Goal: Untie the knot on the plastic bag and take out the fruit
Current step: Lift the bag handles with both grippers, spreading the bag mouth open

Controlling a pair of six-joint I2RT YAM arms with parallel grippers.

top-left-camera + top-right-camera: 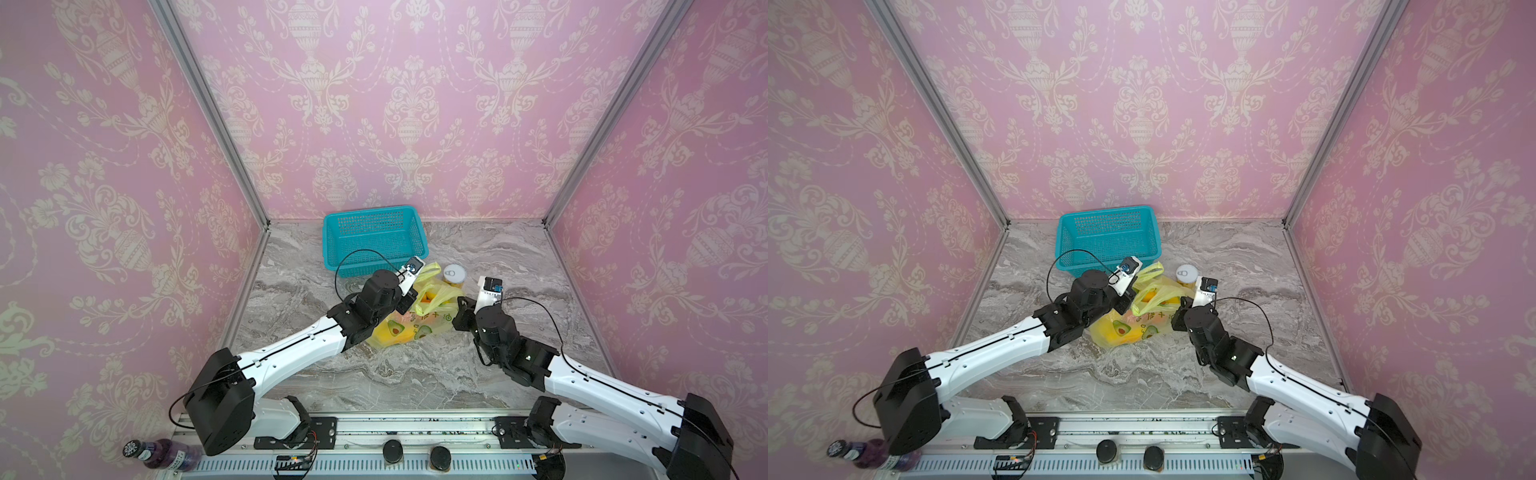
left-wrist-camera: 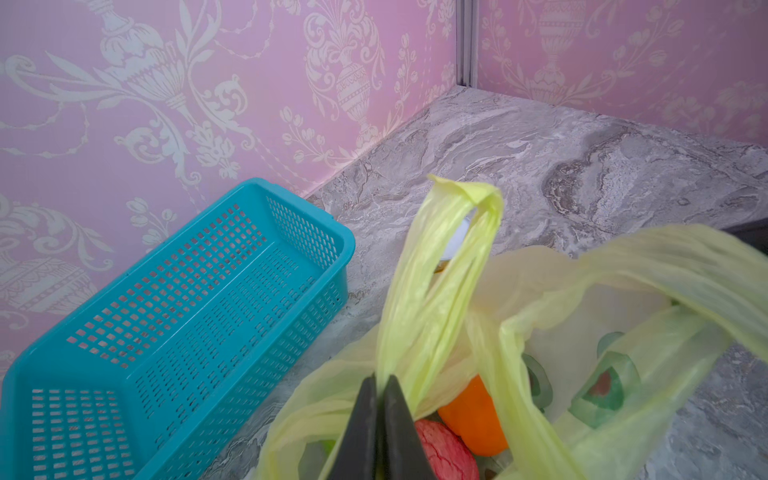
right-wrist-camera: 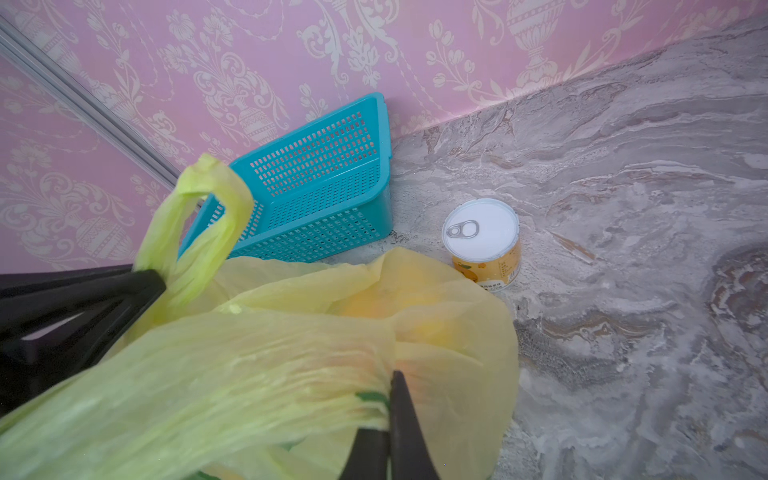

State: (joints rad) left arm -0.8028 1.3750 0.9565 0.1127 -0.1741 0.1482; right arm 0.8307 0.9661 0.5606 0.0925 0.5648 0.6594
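The yellow-green plastic bag (image 1: pixel 399 330) (image 1: pixel 1125 328) with avocado prints lies mid-table, its mouth spread between both grippers. My left gripper (image 2: pixel 379 380) (image 1: pixel 409 301) is shut on the base of one upright handle loop (image 2: pixel 440 266). My right gripper (image 3: pixel 392 376) (image 1: pixel 457 309) is shut on the bunched other handle strip (image 3: pixel 249 374), which is pulled taut. No knot shows; the two handles stand apart. Inside the mouth, in the left wrist view, lie an orange fruit (image 2: pixel 473 419) and a pink-red bumpy fruit (image 2: pixel 444 453); yellow-orange shapes show through the film (image 3: pixel 415 307).
A teal mesh basket (image 1: pixel 370 212) (image 1: pixel 1104 212) (image 2: pixel 166 291) stands by the back wall, just behind the bag. A small pull-tab can (image 3: pixel 484 241) (image 1: pixel 454 274) stands upright right of the basket, close to the bag. A purple bottle (image 1: pixel 162 453) lies at the front left, off the table.
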